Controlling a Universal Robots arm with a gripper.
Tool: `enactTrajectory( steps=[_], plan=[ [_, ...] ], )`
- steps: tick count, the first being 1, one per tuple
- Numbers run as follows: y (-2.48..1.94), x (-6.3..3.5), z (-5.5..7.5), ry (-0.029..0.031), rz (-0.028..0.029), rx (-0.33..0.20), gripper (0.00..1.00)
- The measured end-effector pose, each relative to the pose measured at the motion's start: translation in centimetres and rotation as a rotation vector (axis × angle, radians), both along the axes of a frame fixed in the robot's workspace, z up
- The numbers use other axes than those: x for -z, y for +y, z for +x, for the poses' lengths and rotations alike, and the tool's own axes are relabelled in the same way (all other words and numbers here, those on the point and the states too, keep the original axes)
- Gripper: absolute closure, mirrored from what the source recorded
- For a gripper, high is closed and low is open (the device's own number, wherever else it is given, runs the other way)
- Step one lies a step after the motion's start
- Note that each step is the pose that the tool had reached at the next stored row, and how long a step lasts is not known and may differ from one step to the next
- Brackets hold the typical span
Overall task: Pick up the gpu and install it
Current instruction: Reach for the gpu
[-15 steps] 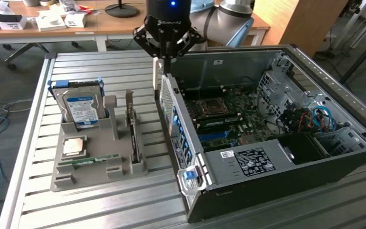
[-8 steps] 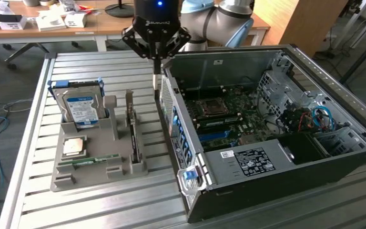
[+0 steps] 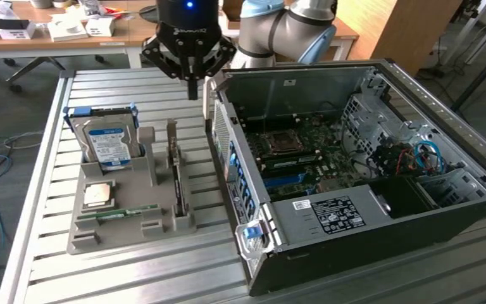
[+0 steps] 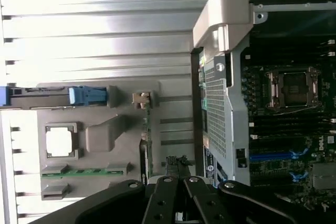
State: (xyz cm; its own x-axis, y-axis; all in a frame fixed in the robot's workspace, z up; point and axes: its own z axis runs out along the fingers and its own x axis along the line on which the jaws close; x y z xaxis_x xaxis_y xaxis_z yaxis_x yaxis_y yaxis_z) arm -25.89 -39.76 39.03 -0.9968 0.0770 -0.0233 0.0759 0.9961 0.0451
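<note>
The gpu [image 3: 175,172] is a thin, dark, long card standing on edge in a slot of the grey holder tray [image 3: 116,235], near the tray's side that faces the computer case. The wrist view catches it edge-on as a narrow strip [image 4: 148,140]. My gripper [image 3: 192,95] hangs high above the gap between the tray and the case, close to the case's rear corner. Its fingers are shut with nothing between them, and their tips [image 4: 177,163] point down well above the card and off to its case side, not touching it.
The open computer case [image 3: 445,209] lies at the exterior view's right, its motherboard [image 3: 298,155] exposed. The tray also holds a hard drive [image 3: 108,144], a CPU [image 3: 99,193] and a green RAM stick [image 3: 129,213]. The slatted metal table [image 3: 142,278] carries it all.
</note>
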Motion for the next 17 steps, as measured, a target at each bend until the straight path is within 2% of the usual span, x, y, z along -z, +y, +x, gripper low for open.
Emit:
enactTrajectory(
  steps=[7,17],
  plan=[
    [0.03,0.07,-1.6,0.0001,0.0,0.0,0.89],
    [0.04,0.18,-3.0,0.0,0.0,0.001,0.89]
  ],
)
